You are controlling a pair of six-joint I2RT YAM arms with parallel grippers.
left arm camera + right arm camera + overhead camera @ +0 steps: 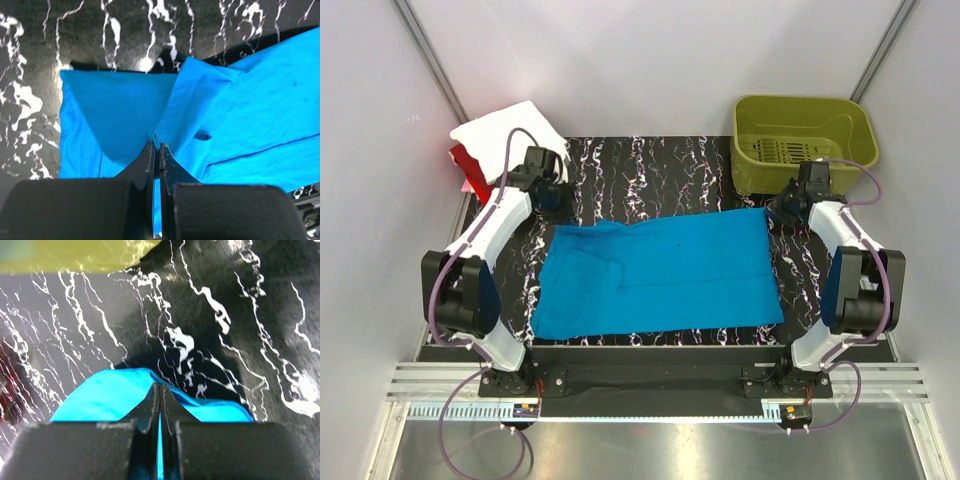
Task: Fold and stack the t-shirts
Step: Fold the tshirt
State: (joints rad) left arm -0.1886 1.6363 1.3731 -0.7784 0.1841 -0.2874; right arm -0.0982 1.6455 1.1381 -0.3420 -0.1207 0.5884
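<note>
blue shirt (660, 275): spread flat in the middle of the counter (650, 165).
feel: looks soft, light and floppy; I think corners are best to hold.
left fingers (150, 160): pinched shut on its far left corner.
right fingers (151, 402): pinched shut on its far right corner.
other 2: white shirt (510, 130) lying on red shirt (470, 172), far left.
surface: black, shiny, smooth.
room: white walls (640, 60) close by; green basket (800, 135) far right.

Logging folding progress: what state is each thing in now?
blue shirt: spread flat, far corners pinched.
white shirt: folded, lying on red shirt.
red shirt: mostly hidden underneath.
basket: upright, looks empty.
left gripper: shut on blue shirt.
right gripper: shut on blue shirt.
</note>
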